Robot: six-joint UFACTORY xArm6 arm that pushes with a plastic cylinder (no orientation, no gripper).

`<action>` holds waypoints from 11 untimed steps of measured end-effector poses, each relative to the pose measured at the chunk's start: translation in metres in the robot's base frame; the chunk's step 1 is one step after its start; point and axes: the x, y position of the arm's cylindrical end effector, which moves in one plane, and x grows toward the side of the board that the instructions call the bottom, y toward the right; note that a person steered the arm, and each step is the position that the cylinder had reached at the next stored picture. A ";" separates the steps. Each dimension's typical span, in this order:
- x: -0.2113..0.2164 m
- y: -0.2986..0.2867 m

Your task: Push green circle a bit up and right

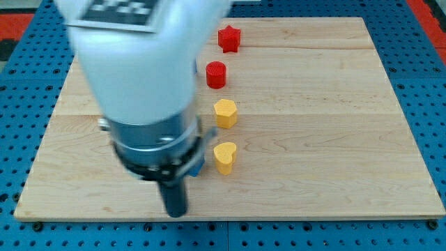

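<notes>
The green circle does not show in the camera view; the arm's big white and grey body covers the board's left middle. My tip (175, 213) is the lower end of the dark rod, near the board's bottom edge. It stands to the lower left of the yellow heart (224, 157). A small piece of a blue block (198, 168) peeks out from behind the arm, just up and right of the rod.
A column of blocks runs down the board's middle: a red star (228, 38) at the top, a red circle (217, 74), a yellow hexagon-like block (225, 113), then the yellow heart. The wooden board (334, 139) lies on a blue perforated table.
</notes>
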 end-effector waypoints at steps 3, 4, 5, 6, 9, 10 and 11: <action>-0.021 -0.086; -0.024 -0.086; -0.024 -0.090; -0.031 -0.099; -0.175 -0.016; -0.206 -0.003; -0.221 -0.045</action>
